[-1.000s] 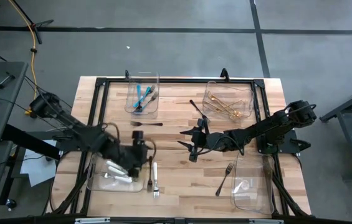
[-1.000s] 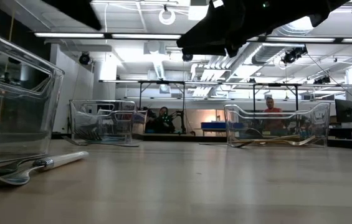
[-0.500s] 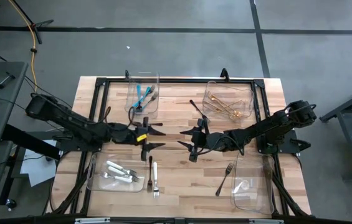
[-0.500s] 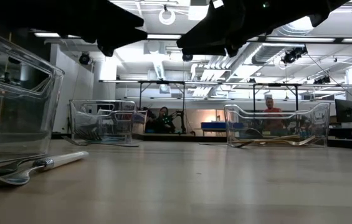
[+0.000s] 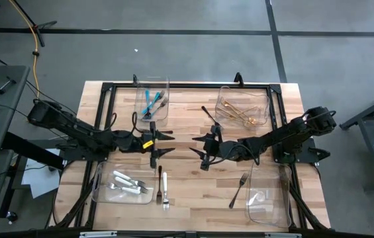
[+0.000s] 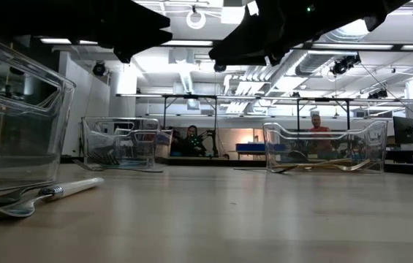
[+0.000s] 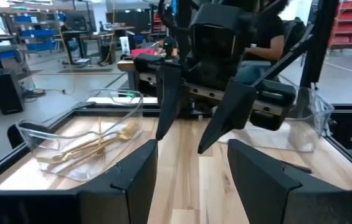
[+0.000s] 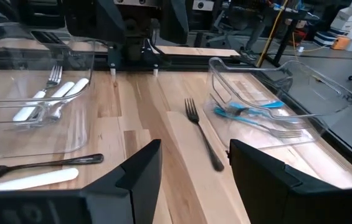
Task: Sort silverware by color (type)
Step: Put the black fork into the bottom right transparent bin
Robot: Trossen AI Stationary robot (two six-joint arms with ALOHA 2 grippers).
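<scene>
Seen from above, a wooden table point(image 5: 193, 188) holds four clear rectangular plastic bins. The far left bin point(image 5: 152, 100) contains teal-handled forks point(image 5: 149, 101); the far right bin point(image 5: 242, 106) holds gold forks point(image 5: 239, 116); the near left bin point(image 5: 123, 184) holds white-handled utensils point(image 5: 126, 180). Loose on the wood lie a white-handled fork point(image 5: 164, 190), a dark steel fork point(image 5: 155, 132) and another dark fork point(image 5: 238, 188). The left gripper point(image 5: 162, 145) and right gripper point(image 5: 198, 149) hover facing each other mid-table, both with fingers spread and holding nothing.
</scene>
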